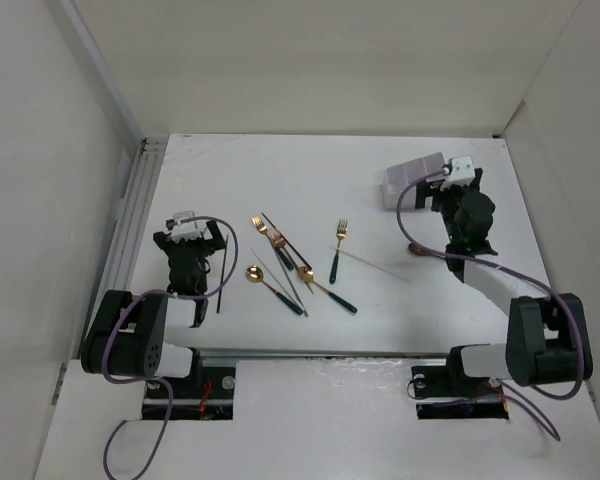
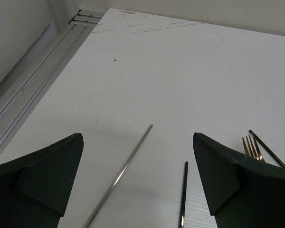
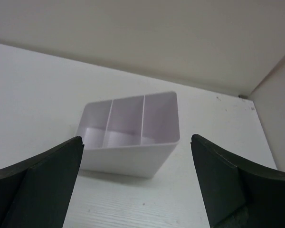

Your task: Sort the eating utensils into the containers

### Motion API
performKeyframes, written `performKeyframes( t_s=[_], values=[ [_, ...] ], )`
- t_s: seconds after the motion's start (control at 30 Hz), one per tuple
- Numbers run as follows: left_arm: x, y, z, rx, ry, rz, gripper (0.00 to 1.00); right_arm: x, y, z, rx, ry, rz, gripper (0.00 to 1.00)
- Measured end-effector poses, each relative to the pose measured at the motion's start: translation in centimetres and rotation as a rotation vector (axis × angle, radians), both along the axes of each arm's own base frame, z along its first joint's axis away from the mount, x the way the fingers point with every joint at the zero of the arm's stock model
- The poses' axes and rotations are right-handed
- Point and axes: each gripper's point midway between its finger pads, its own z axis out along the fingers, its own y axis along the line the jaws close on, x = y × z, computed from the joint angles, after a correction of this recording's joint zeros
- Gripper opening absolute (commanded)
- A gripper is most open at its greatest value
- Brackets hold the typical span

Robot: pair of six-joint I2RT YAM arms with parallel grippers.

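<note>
The white bin (image 1: 414, 177) stands at the back right; in the right wrist view its three compartments (image 3: 133, 128) are empty. My right gripper (image 1: 443, 190) (image 3: 135, 142) is open and empty just in front of it. Gold-headed forks (image 1: 263, 232) (image 1: 338, 250) and spoons (image 1: 270, 282) (image 1: 325, 288), dark chopsticks (image 1: 283, 256) and a pale stick (image 1: 375, 264) lie mid-table. Another spoon head (image 1: 417, 248) shows beside the right arm. My left gripper (image 1: 194, 236) (image 2: 137, 152) is open and empty over a silvery chopstick (image 2: 121, 173), with a dark chopstick (image 2: 184, 194) and fork tines (image 2: 253, 147) nearby.
A metal rail (image 1: 135, 215) runs along the table's left edge, with white walls on three sides. Purple cables (image 1: 227, 250) loop off both arms.
</note>
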Motion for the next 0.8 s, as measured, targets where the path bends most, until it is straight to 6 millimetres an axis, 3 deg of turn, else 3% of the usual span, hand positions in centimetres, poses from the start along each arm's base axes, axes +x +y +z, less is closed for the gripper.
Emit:
performKeyframes(
  t_s=[0.17, 0.23, 0.37, 0.43, 0.5, 0.57, 0.6, 0.63, 0.73, 0.8],
  values=[
    [0.0, -0.3, -0.1, 0.002, 0.002, -0.016, 1.0, -0.1, 2.8, 5.1, -0.057, -0.012, 0.081, 1.0],
    [0.0, -0.8, -0.2, 0.018, 0.007, -0.067, 1.0, -0.3, 4.8, 8.0, -0.144, -0.02, 0.122, 1.0],
    [-1.4, -2.0, 0.4, 0.075, 0.005, -0.218, 1.0, -1.3, 7.0, 11.0, -0.338, -0.033, 0.078, 1.0],
    [-1.5, -3.5, 3.8, 0.166, -0.037, -0.329, 1.0, -2.2, 7.9, 11.7, -0.41, -0.014, 0.05, 1.0],
    [-0.8, -4.8, 9.4, 0.274, -0.113, -0.409, 1.0, -2.8, 8.1, 12.2, -0.464, 0.024, 0.05, 1.0],
    [0.0, -5.2, 14.8, 0.342, -0.169, -0.428, 1.0, -3.3, 8.1, 12.3, -0.497, 0.067, 0.077, 0.87],
    [0.5, -5.1, 17.1, 0.362, -0.18, -0.424, 1.0, -3.5, 8.1, 12.0, -0.506, 0.092, 0.091, 0.68],
    [0.9, -5.0, 18.1, 0.364, -0.166, -0.418, 1.0, -3.7, 8.3, 11.4, -0.51, 0.124, 0.111, 0.6],
    [2.8, -4.2, 19.2, 0.343, -0.062, -0.384, 1.0, -4.2, 10.1, 7.2, -0.505, 0.277, 0.211, 0.54],
    [3.9, -3.8, 17.5, 0.314, 0.038, -0.375, 1.0, -4.5, 11.9, 2.8, -0.499, 0.415, 0.297, 0.54]
  ],
)
